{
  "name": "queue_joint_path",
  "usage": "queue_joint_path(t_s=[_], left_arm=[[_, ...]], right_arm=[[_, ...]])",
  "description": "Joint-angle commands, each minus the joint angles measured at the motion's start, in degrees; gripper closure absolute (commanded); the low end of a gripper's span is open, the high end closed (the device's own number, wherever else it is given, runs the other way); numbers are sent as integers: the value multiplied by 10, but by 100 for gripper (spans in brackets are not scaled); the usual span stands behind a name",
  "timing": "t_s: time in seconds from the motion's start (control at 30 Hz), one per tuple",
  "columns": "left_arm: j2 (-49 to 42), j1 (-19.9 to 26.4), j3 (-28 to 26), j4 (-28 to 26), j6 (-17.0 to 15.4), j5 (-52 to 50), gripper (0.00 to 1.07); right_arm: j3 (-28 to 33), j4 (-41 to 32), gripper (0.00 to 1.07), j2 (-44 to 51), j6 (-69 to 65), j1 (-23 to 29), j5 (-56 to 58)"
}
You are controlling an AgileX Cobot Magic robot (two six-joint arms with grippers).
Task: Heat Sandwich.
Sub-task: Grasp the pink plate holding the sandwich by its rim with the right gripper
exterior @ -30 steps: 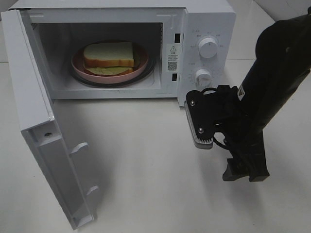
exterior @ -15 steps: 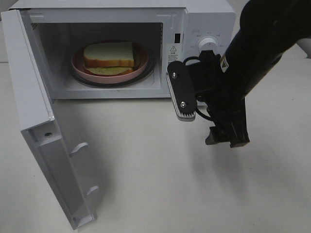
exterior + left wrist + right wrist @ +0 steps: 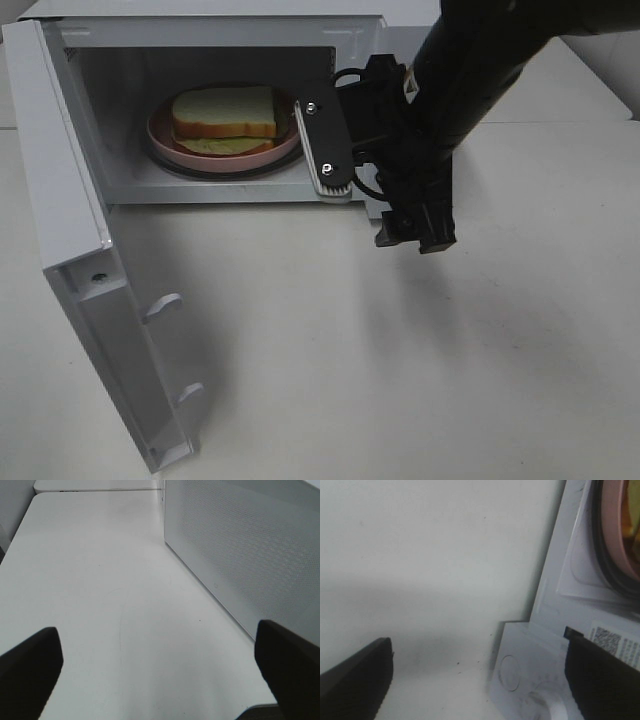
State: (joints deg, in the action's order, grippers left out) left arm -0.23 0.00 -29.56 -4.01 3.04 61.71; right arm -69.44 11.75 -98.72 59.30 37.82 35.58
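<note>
Gripper: right gripper point(image 3: 480, 680), dark fingers point(image 3: 355, 680) spread wide, nothing between them.
Surface: white table point(image 3: 420, 555), partly shadowed.
Appliance: white microwave point(image 3: 555, 615), its knob point(image 3: 545, 705) and printed label point(image 3: 615, 642) showing.
Inside: pink plate point(image 3: 625, 530) rim beside a dark ring point(image 3: 607, 565).

The microwave point(image 3: 200, 10) is open. Its door point(image 3: 90, 300) stands out over the table point(image 3: 330, 390) and blocks the approach from the left. The left part of the cavity mouth is free, while the right gripper point(image 3: 372, 210), jaws wide apart, is before the right edge. Inside, the plate point(image 3: 160, 140) with the sandwich point(image 3: 222, 112) takes most of the floor, with some room above. The table in front is bare.
</note>
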Motion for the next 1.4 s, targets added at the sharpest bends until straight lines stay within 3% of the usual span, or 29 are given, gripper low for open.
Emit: queue_joint_path(t_s=[0.03,1.4], left_arm=[[-5,1,1,-1,-2,-6,6],[-5,1,1,-1,-2,-6,6]], right_arm=[[-35,2,19,-30,-4,7,-22],[-340,1,24,-311,-26,11,-41]])
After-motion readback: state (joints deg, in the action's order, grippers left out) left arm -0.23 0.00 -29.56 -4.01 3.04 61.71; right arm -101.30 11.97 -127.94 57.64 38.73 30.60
